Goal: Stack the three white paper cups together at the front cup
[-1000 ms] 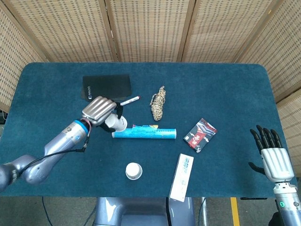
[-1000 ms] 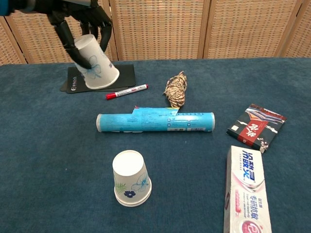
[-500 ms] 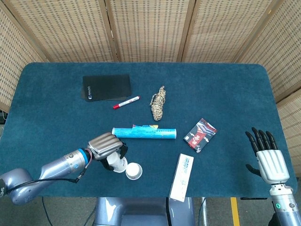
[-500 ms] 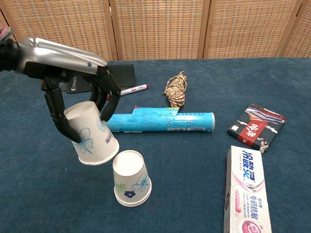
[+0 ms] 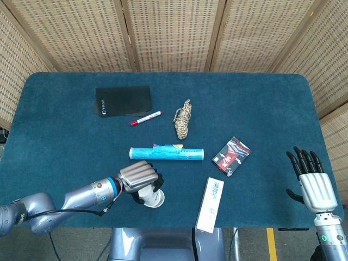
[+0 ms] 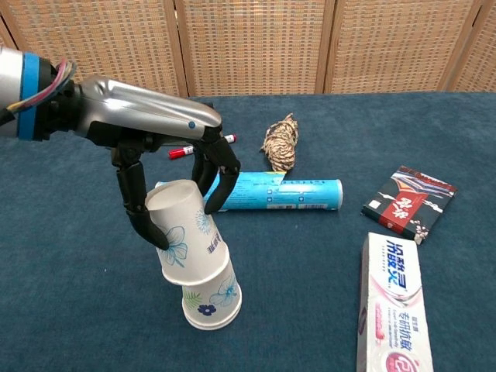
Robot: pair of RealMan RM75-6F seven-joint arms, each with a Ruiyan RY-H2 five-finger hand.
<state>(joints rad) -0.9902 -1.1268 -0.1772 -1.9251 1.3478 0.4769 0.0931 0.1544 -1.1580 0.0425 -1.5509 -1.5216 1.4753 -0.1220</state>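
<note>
Gripping an upturned white paper cup (image 6: 186, 244) between its dark fingers (image 6: 133, 203), the left hand (image 6: 159, 128) holds it tilted over the front cup (image 6: 211, 301), which stands mouth-down at the near edge of the blue table (image 5: 60, 109). The held cup's rim sits over the top of the front cup, slanting toward ten o'clock; whether it is fully seated I cannot tell. From above, the left hand (image 5: 140, 175) covers part of the held cup, at about seven o'clock from the table's middle. I see only these two cups.

The right hand (image 5: 311, 182) hovers over the table near its right edge at four o'clock, fingers spread and holding nothing.

Just beyond the cups lies a blue tube (image 6: 271, 194) on its side. At twelve o'clock from it sits a coil of twine (image 6: 280, 142), with a red marker (image 5: 145, 118) and a black pouch (image 5: 123, 100) toward eleven. A toothpaste box (image 6: 394, 306) lies at four o'clock, a small dark packet (image 6: 408, 203) near three.
</note>
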